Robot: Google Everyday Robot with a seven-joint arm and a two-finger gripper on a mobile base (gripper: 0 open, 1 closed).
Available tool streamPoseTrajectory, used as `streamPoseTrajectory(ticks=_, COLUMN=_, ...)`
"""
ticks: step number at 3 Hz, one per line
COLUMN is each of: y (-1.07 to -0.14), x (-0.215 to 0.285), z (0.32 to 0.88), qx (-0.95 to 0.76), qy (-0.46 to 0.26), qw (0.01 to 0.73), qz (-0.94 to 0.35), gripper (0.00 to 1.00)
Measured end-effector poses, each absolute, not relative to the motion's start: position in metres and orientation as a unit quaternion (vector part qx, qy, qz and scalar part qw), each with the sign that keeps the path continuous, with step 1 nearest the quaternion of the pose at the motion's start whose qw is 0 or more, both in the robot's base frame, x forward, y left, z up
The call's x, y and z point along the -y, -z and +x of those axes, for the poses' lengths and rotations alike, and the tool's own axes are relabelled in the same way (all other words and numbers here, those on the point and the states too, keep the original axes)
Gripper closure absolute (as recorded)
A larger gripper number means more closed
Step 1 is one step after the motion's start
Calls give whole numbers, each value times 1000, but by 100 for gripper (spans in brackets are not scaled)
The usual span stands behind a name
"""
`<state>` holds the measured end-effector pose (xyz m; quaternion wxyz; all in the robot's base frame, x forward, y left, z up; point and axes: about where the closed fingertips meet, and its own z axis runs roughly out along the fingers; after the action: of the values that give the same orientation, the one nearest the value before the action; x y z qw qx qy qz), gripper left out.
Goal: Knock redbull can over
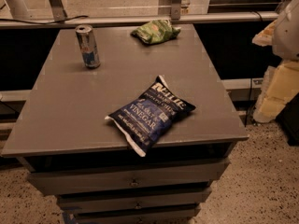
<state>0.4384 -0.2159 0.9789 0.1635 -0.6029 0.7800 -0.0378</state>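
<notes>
Silver-and-blue redbull can (pixel 88 46), dark blue chip bag (pixel 150 114), green snack bag (pixel 155 31)

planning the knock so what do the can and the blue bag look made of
The slim silver-and-blue redbull can looks like painted metal, since its bare silver top rim glints. The dark blue chip bag looks like glossy plastic film, creased and puffed. The hand is partly in view.

One can (pixel 88 46), two snack bags (pixel 150 113) (pixel 155 31), one table (pixel 65 120)
</notes>
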Motion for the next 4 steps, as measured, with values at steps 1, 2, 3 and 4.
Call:
streamPoseTrajectory(ticks=1, y=-979, x=216, z=439, qx=-780, qy=38, qw=164, qz=-603, gripper=0)
streamPoseTrajectory(ticks=2, y=-978, x=201, z=460, qx=-770, qy=18, qw=204, qz=-605, gripper=0)
streamPoseTrajectory(ticks=3, y=-977, x=168, z=509, qx=-749, qy=-22, qw=274, qz=-604, gripper=0)
streamPoseTrajectory(ticks=4, y=-975, x=127, z=560, qx=-730, qy=-70, qw=335, qz=-592, gripper=0)
